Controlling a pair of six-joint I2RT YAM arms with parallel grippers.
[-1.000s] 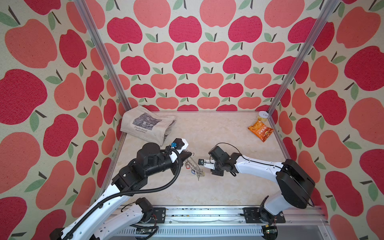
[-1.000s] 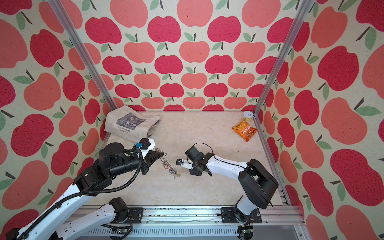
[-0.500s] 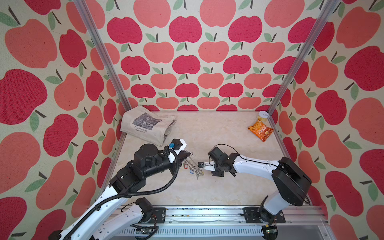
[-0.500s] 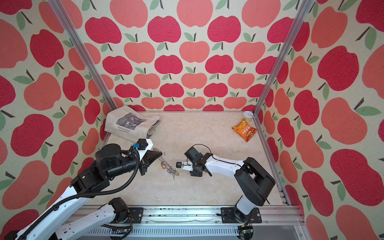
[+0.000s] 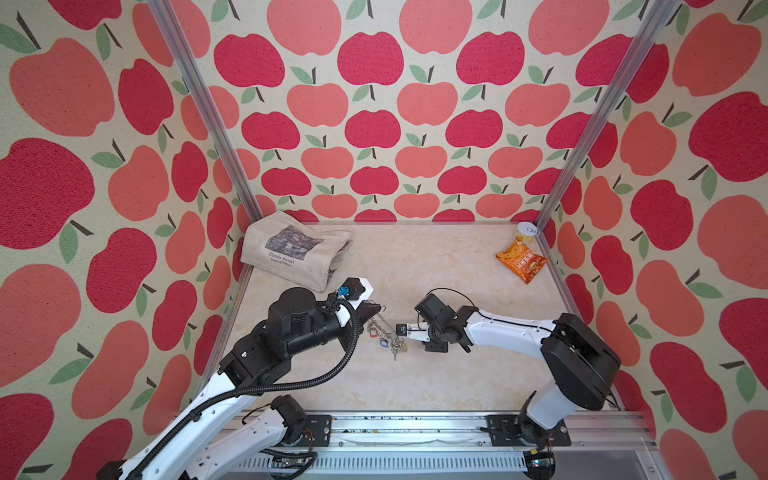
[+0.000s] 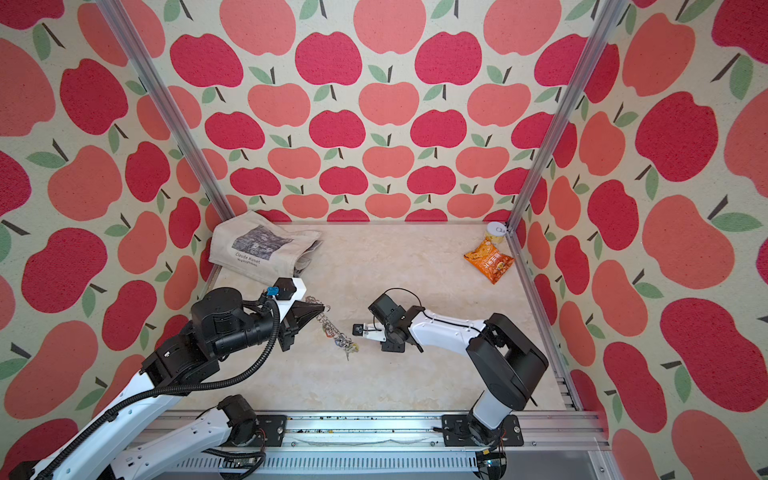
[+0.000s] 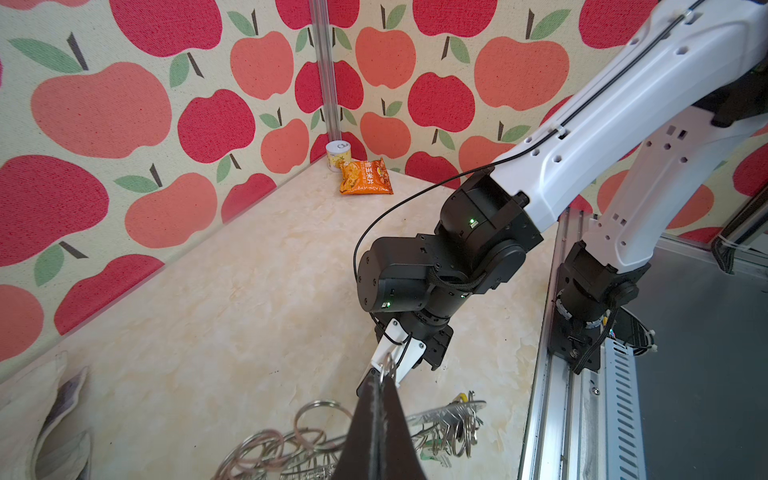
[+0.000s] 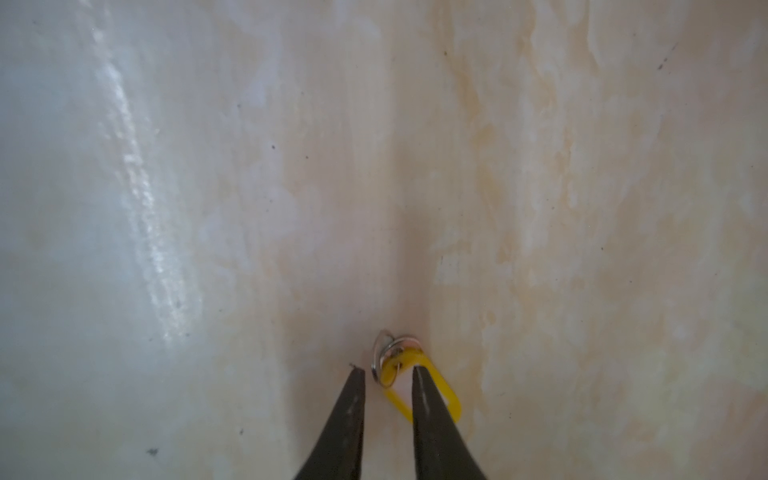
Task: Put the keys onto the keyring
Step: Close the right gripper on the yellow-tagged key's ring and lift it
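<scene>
The keyring [image 5: 384,328] [image 6: 332,330] hangs slanting from my left gripper [image 5: 379,307] [image 6: 323,307] down to the table. That gripper [image 7: 380,374] is shut on one small wire loop at the rim. The grey plate [image 7: 453,409] shows edge-on, with several loops and keys on it. Red [image 5: 372,332], blue [image 5: 383,343] and green [image 7: 432,457] tags hang there. My right gripper [image 5: 400,330] [image 6: 356,330] [image 8: 388,374] points at the ring's lower end. Its jaws stand a little apart, open around the small split ring of a key's yellow tag [image 8: 392,368]; one finger [image 8: 419,386] overlaps the tag.
A printed cloth tote bag [image 5: 295,249] lies at the back left. An orange snack packet [image 5: 521,262] and a small can [image 5: 525,232] sit in the back right corner. The metal rail [image 5: 395,424] with both arm bases runs along the front edge.
The right gripper's jaws have narrowed a little around the yellow tag's ring. Both arms have shifted only slightly, and the left keeps its grip on the loop.
</scene>
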